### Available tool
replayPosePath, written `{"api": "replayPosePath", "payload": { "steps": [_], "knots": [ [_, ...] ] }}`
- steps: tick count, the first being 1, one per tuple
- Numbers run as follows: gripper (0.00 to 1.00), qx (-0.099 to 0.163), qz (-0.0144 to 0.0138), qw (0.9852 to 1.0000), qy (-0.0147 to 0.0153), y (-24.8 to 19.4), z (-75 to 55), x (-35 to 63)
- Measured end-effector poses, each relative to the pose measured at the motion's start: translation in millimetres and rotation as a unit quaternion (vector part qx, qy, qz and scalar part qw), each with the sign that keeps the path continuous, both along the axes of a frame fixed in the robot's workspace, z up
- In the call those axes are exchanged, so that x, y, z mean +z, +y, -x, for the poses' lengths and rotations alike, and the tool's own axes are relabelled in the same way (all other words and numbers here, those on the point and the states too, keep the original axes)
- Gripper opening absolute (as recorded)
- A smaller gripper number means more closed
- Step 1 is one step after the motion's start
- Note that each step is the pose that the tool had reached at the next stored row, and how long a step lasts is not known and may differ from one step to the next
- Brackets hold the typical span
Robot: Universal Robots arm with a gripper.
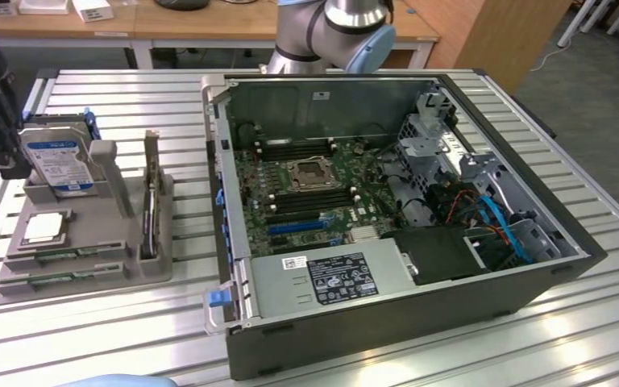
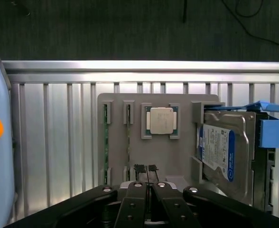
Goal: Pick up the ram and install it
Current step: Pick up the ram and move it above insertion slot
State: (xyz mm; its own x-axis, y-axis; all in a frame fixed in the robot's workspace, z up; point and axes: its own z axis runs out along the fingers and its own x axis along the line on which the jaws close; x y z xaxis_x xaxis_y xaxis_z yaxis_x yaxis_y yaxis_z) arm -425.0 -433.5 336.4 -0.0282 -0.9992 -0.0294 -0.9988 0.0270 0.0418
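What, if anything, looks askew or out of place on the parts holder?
Nothing stands out. Both ram sticks sit in their slots on the grey holder, the CPU lies square in its recess, and the hard drive stands in its cradle. The gripper is shut, holding nothing.

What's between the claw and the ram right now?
Nothing visible. The shut claw hangs over the grey holder; the ram sits edge-up in its slot beside the CPU, uncovered.
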Motion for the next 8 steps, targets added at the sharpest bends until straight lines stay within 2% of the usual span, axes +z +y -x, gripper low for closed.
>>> {"api": "replayPosePath", "payload": {
  "steps": [8],
  "knots": [
    [0.1,0.001,0.0002,1.0,0.0,-18.0,0.1,-2.3]
  ]
}}
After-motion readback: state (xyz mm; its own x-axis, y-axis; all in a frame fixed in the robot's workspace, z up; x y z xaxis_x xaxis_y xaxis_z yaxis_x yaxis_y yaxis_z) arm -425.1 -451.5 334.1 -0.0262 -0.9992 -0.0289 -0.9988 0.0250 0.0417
